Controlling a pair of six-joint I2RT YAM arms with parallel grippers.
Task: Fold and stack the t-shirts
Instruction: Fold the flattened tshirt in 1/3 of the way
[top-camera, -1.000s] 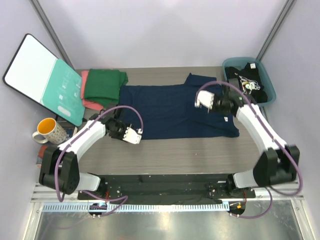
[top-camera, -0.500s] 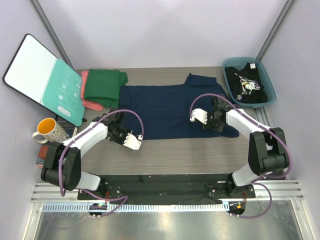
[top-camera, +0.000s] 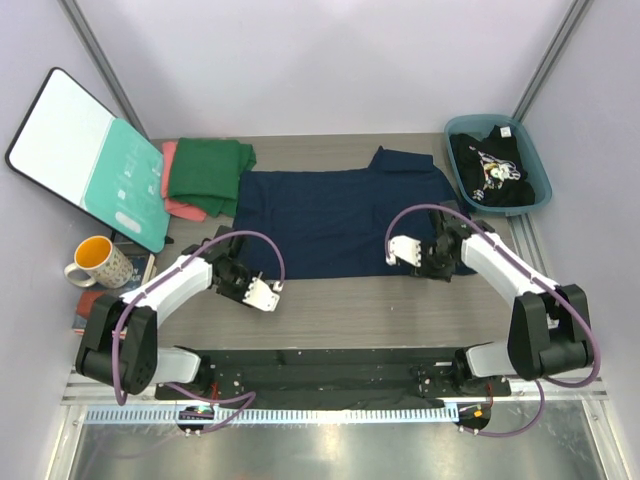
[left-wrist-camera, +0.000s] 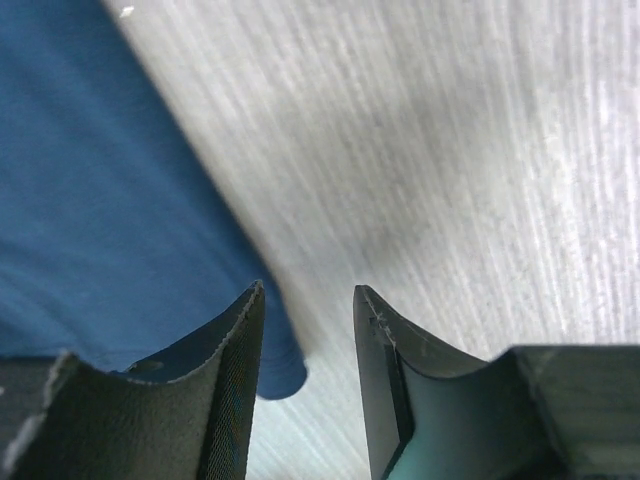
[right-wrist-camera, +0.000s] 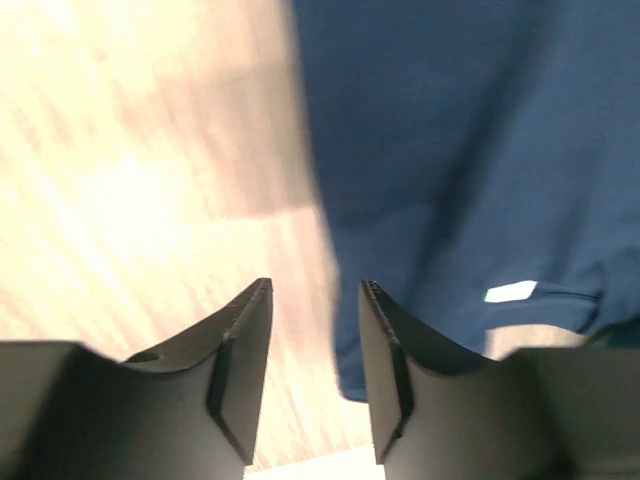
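Note:
The navy t-shirt (top-camera: 340, 215) lies spread flat mid-table. My left gripper (top-camera: 240, 280) is open, low over its near left corner. In the left wrist view (left-wrist-camera: 308, 290) the navy hem corner (left-wrist-camera: 275, 365) lies between the jaws. My right gripper (top-camera: 440, 265) is open, low at the near right hem. In the right wrist view (right-wrist-camera: 315, 285) the navy edge (right-wrist-camera: 450, 150) runs under the right jaw. The folded dark green t-shirt (top-camera: 205, 168) lies on the salmon-pink one (top-camera: 178, 207) at the back left. The black printed t-shirt (top-camera: 492, 170) sits in a bin.
A teal bin (top-camera: 538, 165) stands at the back right. A teal-and-white board (top-camera: 85, 150) leans at the back left, with a yellow mug (top-camera: 95, 262) in front of it. Bare wooden table (top-camera: 350, 310) lies between the navy shirt and the arm bases.
My right gripper has come down and toward the front, from over the navy shirt to its near right hem. My left gripper has shifted slightly toward the front at the near left corner.

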